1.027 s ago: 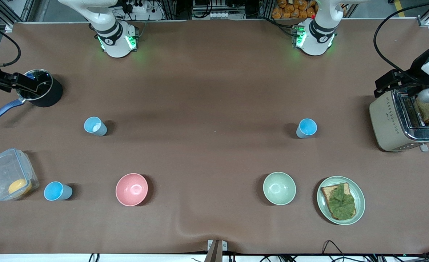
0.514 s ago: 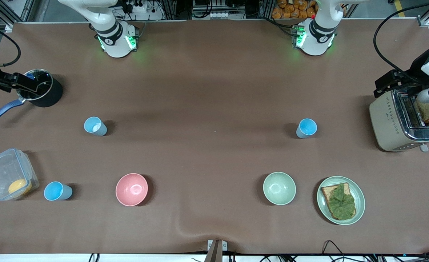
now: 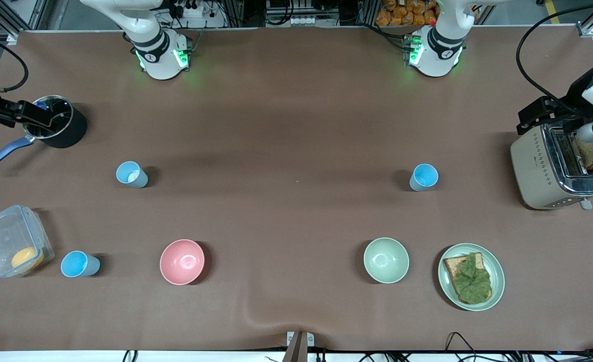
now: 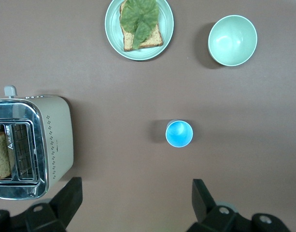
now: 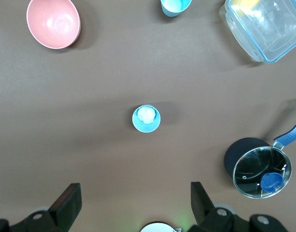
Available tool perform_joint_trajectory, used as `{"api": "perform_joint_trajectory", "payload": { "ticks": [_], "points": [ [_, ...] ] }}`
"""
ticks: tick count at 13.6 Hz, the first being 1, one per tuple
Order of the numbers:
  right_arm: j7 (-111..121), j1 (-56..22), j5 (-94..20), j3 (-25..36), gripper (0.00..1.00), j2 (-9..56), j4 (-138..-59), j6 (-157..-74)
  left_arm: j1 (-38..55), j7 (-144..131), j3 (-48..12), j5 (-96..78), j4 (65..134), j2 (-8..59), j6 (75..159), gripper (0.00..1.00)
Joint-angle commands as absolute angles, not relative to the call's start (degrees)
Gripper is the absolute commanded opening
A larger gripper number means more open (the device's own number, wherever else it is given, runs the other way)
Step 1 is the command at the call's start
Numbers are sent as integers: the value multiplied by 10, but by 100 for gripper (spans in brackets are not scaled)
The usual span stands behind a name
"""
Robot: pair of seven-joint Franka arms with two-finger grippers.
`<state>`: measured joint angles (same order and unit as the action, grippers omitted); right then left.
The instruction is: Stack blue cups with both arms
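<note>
Three blue cups stand upright on the brown table. One blue cup [image 3: 423,176] is toward the left arm's end and shows in the left wrist view [image 4: 179,133]. A paler cup with a white patch inside [image 3: 131,174] is toward the right arm's end and shows in the right wrist view [image 5: 146,118]. A third cup [image 3: 78,264] stands nearer the front camera, beside a plastic box, and shows in the right wrist view [image 5: 175,6]. My left gripper [image 4: 136,191] is open, high over the table near the first cup. My right gripper [image 5: 134,193] is open, high over the table near the paler cup. Both grippers show in the front view.
A pink bowl [image 3: 182,261], a pale green bowl [image 3: 386,260] and a plate with toast and a leaf [image 3: 471,276] stand near the front edge. A toaster [image 3: 558,166] stands at the left arm's end. A black pot [image 3: 55,128] and a clear box [image 3: 12,241] stand at the right arm's end.
</note>
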<state>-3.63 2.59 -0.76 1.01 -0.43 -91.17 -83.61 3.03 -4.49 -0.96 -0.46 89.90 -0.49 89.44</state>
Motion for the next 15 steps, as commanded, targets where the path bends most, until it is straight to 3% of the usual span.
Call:
{"api": "perform_joint_trajectory", "payload": {
  "ticks": [1, 15],
  "points": [
    [-33, 34, -4, 5, 100, -4, -912, -833, 29, -55, -11, -10, 901, -9, 896, 100],
    [-35, 37, -3, 6, 100, -4, -911, -829, 28, -55, -11, -11, 900, -7, 896, 100]
  ]
}}
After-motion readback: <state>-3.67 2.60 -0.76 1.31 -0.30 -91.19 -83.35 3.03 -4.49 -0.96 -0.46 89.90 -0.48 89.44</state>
